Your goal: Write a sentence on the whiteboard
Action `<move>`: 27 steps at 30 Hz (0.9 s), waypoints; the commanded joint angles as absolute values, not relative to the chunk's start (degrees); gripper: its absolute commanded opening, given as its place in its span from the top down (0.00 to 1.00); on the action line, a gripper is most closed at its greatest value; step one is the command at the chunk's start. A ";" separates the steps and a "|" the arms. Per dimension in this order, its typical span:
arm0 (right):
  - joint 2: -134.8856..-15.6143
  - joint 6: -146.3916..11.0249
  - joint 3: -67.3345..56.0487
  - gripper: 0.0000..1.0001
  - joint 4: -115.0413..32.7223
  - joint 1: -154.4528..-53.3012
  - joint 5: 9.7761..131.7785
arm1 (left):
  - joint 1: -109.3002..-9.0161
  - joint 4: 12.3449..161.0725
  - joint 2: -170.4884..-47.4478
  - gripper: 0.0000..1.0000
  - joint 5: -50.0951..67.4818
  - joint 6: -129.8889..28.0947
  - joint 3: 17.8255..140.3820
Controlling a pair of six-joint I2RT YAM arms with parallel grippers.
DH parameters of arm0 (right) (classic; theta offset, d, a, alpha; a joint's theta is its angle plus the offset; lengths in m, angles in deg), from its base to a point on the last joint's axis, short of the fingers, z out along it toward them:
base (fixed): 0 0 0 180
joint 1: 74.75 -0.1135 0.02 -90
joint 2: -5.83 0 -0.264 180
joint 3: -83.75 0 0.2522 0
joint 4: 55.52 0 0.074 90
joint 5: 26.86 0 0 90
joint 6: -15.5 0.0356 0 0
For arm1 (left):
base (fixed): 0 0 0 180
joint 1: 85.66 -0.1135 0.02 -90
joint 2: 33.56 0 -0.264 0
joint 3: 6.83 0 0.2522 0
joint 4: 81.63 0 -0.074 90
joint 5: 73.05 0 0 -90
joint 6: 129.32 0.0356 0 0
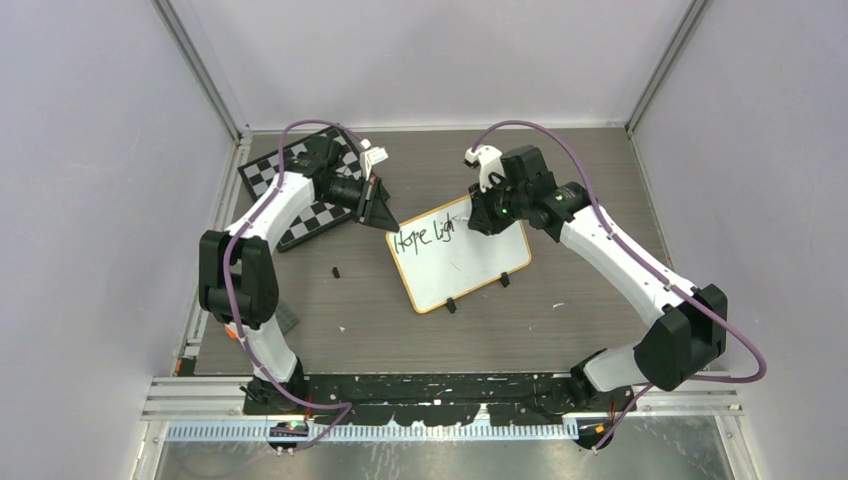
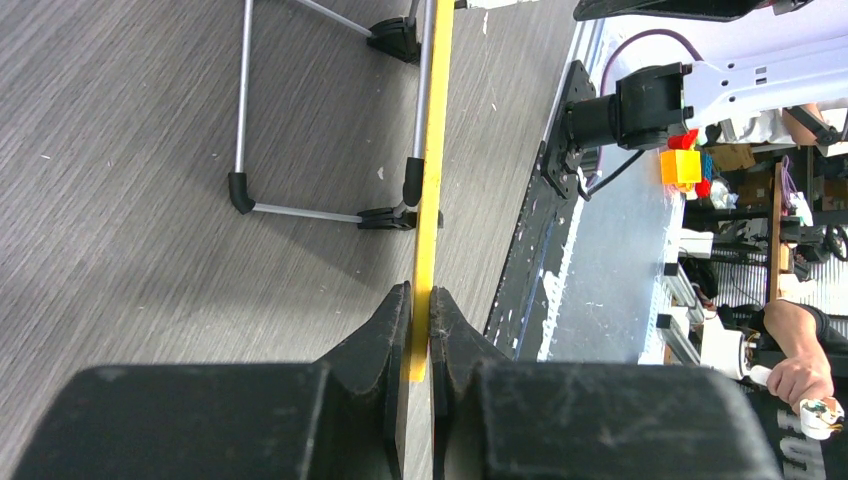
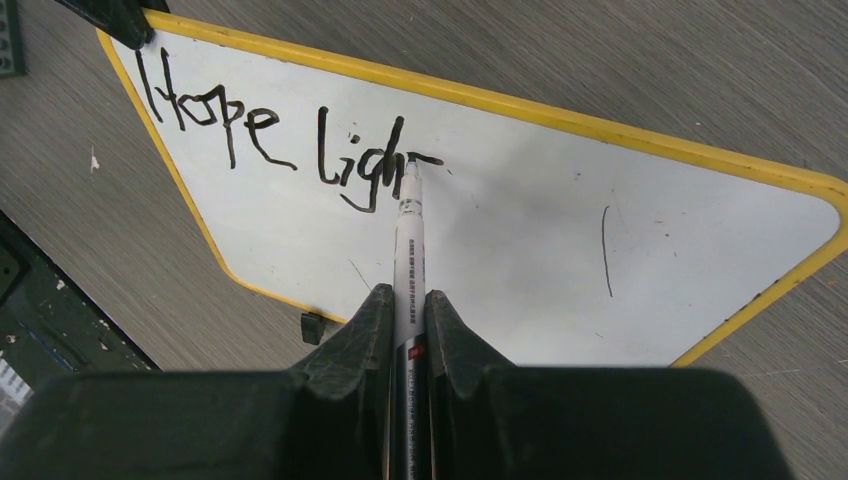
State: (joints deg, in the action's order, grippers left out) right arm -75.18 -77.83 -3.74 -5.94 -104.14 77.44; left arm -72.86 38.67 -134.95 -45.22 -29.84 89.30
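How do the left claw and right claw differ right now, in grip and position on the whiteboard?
The left claw pinches the whiteboard by its yellow rim; the right claw grips a marker. The left claw sits at the board's corner, off the writing face; the right claw hangs over the face, marker tip touching it after "Hope Ligh". Both are shut on something.

Overall light: bright, even, from above; nothing dim.
Shadows: soft and faint on the surface (image 1: 380, 310); a broad grey band left of the left jaws.
Glare: dull sheen on the whiteboard (image 3: 520, 250) ahead of the right jaws.
Focus: jaws blurred and near-black up close; marker (image 3: 410, 250) tip and writing (image 3: 230, 120) crisp.
Background: washed pale right of the left jaws.
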 commanded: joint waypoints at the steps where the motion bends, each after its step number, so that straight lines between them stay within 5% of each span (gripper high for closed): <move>1: -74.72 -78.19 -6.55 1.00 -8.13 -103.86 76.75 | -71.42 37.96 -136.30 1.00 -42.28 -28.41 89.84; 27: -74.49 -78.45 -3.27 1.00 -7.68 -103.66 75.29 | -71.39 37.64 -136.81 1.00 -42.20 -27.99 89.82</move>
State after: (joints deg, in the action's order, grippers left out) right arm -75.23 -77.85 -3.98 -6.97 -103.85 75.61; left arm -72.86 38.67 -135.05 -45.24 -29.78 89.32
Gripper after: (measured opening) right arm 0.194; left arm 0.096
